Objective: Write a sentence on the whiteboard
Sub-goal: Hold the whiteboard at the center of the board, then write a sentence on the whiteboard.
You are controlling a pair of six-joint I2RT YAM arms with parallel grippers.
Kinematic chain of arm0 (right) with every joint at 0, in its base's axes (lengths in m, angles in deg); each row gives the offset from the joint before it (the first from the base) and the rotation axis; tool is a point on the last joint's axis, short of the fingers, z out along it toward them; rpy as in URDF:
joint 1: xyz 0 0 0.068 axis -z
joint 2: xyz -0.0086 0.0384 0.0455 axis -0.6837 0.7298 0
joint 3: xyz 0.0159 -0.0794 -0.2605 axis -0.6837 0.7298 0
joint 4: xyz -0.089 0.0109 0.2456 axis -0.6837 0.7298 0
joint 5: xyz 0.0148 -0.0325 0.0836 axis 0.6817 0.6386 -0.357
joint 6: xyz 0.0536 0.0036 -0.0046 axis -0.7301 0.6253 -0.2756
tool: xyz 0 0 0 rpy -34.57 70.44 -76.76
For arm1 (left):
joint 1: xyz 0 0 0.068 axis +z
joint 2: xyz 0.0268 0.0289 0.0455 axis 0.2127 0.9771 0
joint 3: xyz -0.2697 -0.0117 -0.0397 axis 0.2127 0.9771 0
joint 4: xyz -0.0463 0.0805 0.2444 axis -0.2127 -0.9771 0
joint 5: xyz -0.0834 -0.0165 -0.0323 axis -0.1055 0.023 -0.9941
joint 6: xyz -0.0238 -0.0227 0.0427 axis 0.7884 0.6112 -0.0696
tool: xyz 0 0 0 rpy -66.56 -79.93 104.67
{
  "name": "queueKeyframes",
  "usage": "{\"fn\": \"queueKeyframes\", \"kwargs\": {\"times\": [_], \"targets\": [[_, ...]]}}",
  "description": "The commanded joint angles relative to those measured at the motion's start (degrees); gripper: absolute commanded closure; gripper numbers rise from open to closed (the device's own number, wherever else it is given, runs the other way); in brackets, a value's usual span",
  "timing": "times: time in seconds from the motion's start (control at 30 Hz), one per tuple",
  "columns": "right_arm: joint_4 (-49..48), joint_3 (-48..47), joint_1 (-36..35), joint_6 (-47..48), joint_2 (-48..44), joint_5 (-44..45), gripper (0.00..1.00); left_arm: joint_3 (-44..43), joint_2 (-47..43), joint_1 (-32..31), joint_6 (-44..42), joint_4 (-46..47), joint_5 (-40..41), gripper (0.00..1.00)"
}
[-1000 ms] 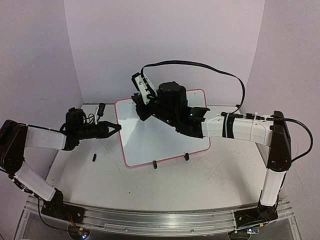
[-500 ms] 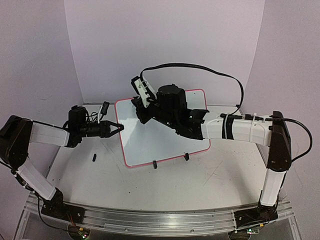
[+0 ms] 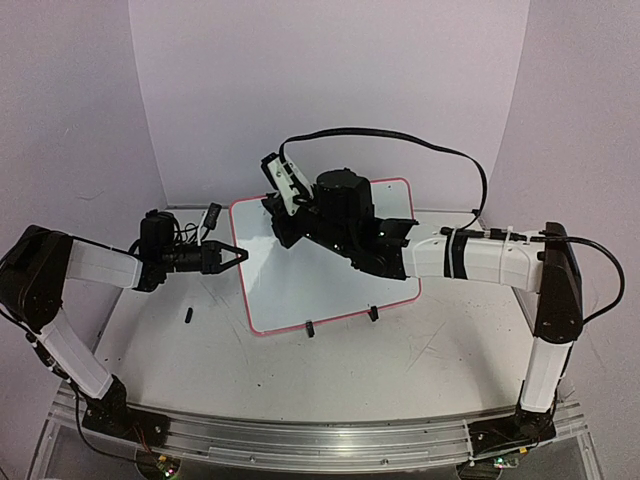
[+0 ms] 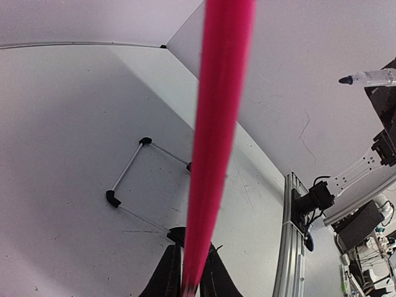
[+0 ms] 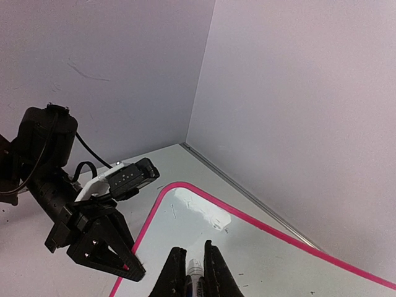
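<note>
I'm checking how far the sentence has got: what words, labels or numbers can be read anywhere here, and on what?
Whiteboard: no readable writing on its surface.
Marker: any label on the barrel is too small to read.
Elsewhere: no readable text in any view.
</note>
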Motion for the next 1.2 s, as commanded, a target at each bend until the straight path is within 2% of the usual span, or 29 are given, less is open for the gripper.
{"fn": "queueKeyframes", "kwargs": {"times": [0.0, 0.23, 0.77, 0.9, 1.17], "targets": [[-2.4, -2.4, -0.6, 0.8, 1.6, -0.1, 1.0, -1.6, -0.3, 0.6, -1.2, 2.5, -0.4, 0.92], [-3.4, -4.7, -0.9, 2.1, 4.7, 0.7, 1.0, -1.4, 0.1, 0.6, -2.1, 2.5, -0.4, 1.0], [-6.4, -2.1, -2.8, 3.0, 3.4, 1.9, 1.0, 2.1, 1.2, 0.5, -7.6, 2.5, 3.2, 1.0], [-6.9, -1.4, -2.9, 6.4, 3.3, 5.0, 1.0, 2.0, 0.7, 0.6, -7.3, 2.5, 3.3, 1.0], [-4.6, -7.7, -2.9, 3.2, 7.2, 3.2, 1.0, 1.7, 0.1, 0.5, -6.8, 2.4, 2.9, 1.0]]}}
